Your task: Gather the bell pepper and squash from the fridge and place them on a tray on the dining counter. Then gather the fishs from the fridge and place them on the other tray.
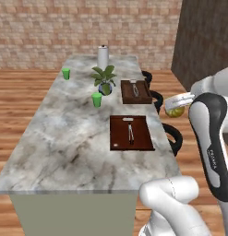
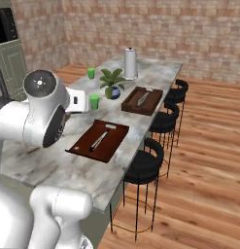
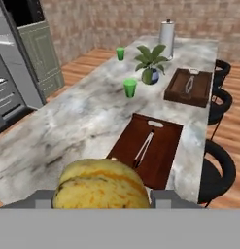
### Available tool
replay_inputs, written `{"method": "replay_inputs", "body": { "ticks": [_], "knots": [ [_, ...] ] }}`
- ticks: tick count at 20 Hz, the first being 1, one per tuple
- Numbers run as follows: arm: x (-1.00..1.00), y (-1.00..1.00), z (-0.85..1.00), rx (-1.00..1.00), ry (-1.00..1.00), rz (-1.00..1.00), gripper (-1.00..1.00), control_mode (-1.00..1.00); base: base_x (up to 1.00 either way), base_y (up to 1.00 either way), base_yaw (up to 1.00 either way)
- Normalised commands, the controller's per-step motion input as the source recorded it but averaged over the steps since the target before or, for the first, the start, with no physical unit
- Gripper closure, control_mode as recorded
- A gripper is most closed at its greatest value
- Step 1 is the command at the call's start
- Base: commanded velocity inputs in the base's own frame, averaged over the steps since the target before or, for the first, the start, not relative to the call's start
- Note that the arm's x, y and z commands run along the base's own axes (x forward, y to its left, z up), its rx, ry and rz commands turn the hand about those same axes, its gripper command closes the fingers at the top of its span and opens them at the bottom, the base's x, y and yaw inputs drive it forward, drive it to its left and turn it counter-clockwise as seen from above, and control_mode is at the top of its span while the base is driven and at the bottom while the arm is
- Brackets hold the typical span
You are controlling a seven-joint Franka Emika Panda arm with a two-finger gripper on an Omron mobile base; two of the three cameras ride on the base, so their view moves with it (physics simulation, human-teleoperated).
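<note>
1. While the gripper (image 3: 101,197) is hanging above the near end of the dining counter (image 1: 64,133), its jaws are clamping on both sides of the yellow squash (image 3: 100,186), so the squash is being carried in the air and is not resting on anything.
2. Just beyond the squash, the near tray (image 3: 150,148) is lying on the marble top with a pair of tongs (image 3: 143,150) along its middle; this dark wooden tray is looking like the closest place for the squash.
3. To do this step well, I think the arm should be lowering the squash over a bare part of the tray, beside the tongs and not on them, and opening only when it is sitting low, because a round vegetable is rolling easily.
4. Further away, a green cup (image 3: 129,88), a potted plant (image 3: 150,65) and the far tray (image 3: 188,87) are standing well apart from the path.
5. At the far end, a paper towel roll (image 3: 166,33) is standing; the brand name FRANKA is readable on the robot arm.
</note>
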Motion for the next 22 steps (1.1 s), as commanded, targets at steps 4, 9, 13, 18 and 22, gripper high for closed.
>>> {"method": "replay_inputs", "body": {
  "ticks": [4,9,13,18,22],
  "knots": [
    [0.90,0.13,-0.42,0.00,0.41,0.00,1.00,-1.00,0.00,0.00,0.00],
    [0.53,0.00,-0.48,0.00,0.26,0.05,1.00,-1.00,0.00,0.00,0.00],
    [0.12,0.00,-0.57,0.00,0.04,0.05,1.00,-1.00,0.00,0.00,0.00],
    [0.00,-0.08,-0.55,0.00,-0.10,0.03,1.00,-1.00,0.00,0.00,0.00],
    [0.16,0.00,-0.42,0.00,-0.13,0.00,1.00,-1.00,0.00,0.00,0.00]
  ]
}}
